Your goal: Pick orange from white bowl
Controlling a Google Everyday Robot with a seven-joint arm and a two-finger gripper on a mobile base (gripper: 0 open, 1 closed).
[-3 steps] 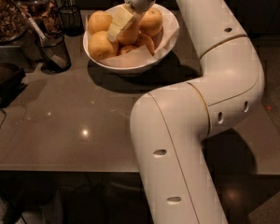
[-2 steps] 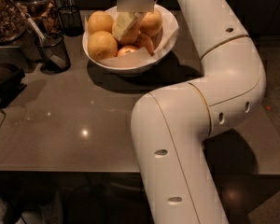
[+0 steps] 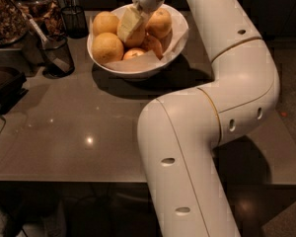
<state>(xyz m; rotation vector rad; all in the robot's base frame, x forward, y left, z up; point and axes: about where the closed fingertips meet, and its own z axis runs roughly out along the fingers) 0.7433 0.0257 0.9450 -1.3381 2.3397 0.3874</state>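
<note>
The robot's pale tool (image 3: 131,24) hangs down into the middle of the wide, glossy white bowl (image 3: 180,33). It has just closed, but I cannot tell whether it has hold of anything. The large, round, pale yellow-orange orange (image 3: 139,38) it seems to be after lies at the bowl's centre. It is partly hidden behind the tool and crowded by other oranges (image 3: 107,47) and smaller reddish fruits (image 3: 134,54). Being round, it has no long axis, and I cannot see where its stem points.

To my eye, the packed neighbours could block a clean grip, or the fruit could roll out of an off-centre one. A snag on the flaring rim might drag the bowl across the glossy grey worktop (image 3: 64,132) towards the black mesh cup (image 3: 54,56) left of the bowl.
</note>
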